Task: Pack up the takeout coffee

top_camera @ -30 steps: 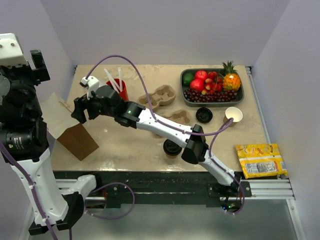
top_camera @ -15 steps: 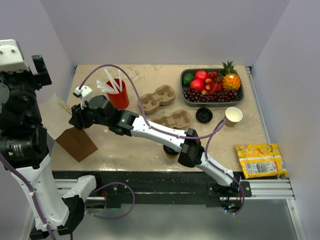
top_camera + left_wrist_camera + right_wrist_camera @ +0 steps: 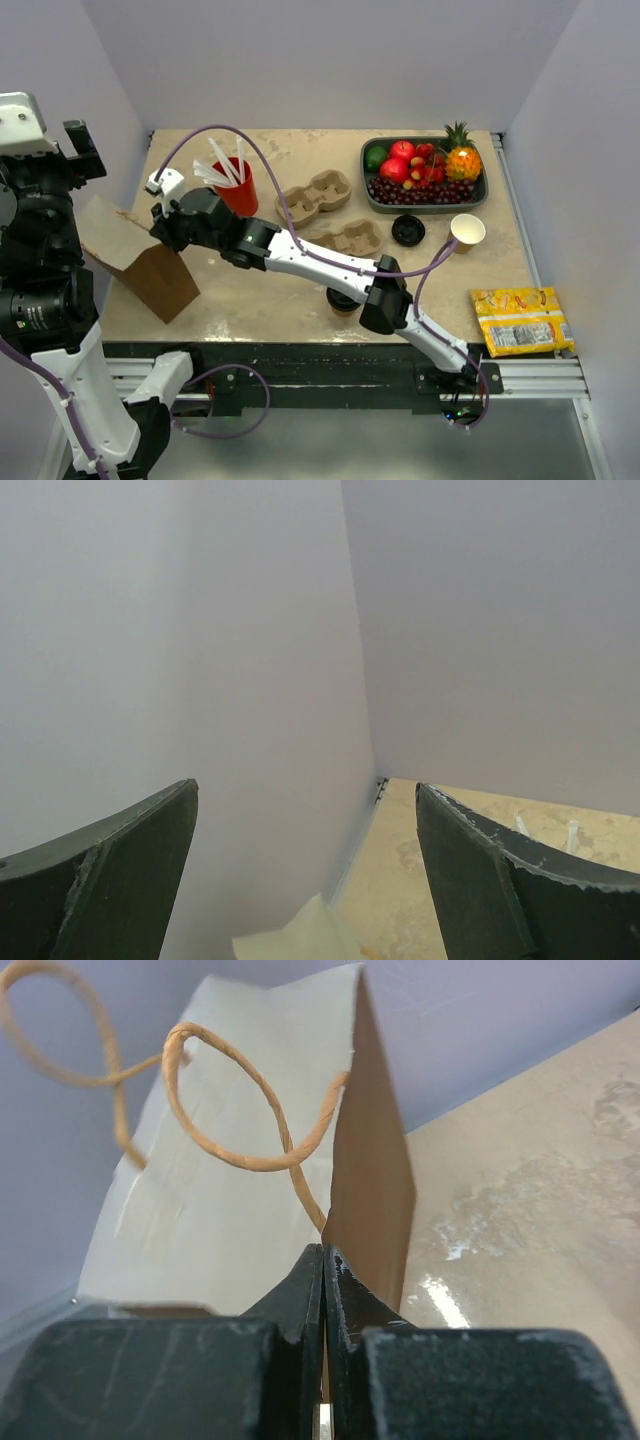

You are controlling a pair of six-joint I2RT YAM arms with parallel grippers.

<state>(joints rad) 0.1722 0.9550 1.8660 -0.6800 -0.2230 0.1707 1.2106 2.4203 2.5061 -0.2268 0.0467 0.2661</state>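
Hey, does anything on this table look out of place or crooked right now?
The paper bag at the left edge of the table stands tilted, its rim pinched in the shut right gripper. The yellow packet lies partly off the near right corner, over the side rail. Nothing looks spilled.

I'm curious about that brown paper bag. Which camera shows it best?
The top external view: nearly all of the paper bag shows. The right wrist shows its handles, pale inside and brown side close up; the left wrist, perhaps a pale corner.
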